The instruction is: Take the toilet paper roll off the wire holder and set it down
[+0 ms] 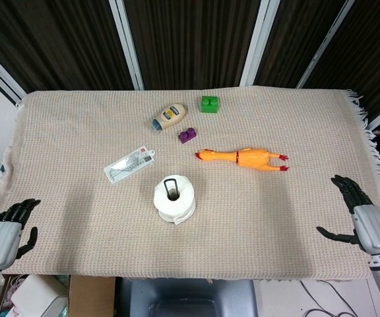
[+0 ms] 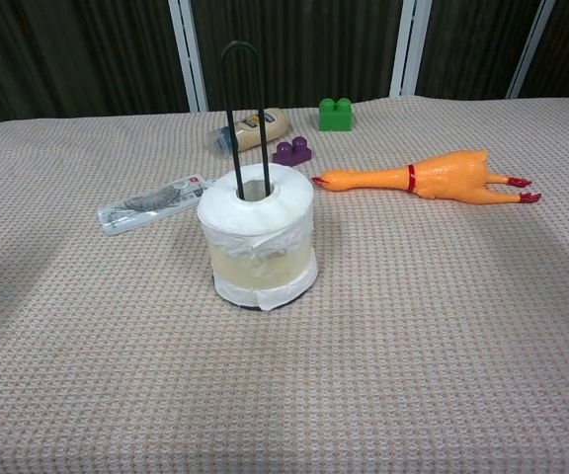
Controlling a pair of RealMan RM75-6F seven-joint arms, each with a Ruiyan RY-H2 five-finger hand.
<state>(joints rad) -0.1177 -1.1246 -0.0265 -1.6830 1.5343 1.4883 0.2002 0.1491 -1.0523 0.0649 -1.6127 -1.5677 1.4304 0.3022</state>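
A white toilet paper roll stands upright near the middle of the table, threaded on a black wire holder whose tall loop rises out of its core. My left hand hangs at the table's near left corner, fingers apart and holding nothing. My right hand is at the near right edge, fingers spread, also holding nothing. Both hands are far from the roll. Neither hand shows in the chest view.
A rubber chicken lies right of the roll. Behind it are a purple block, a green block and a mayonnaise bottle. A flat packet lies to the left. A beige woven cloth covers the table.
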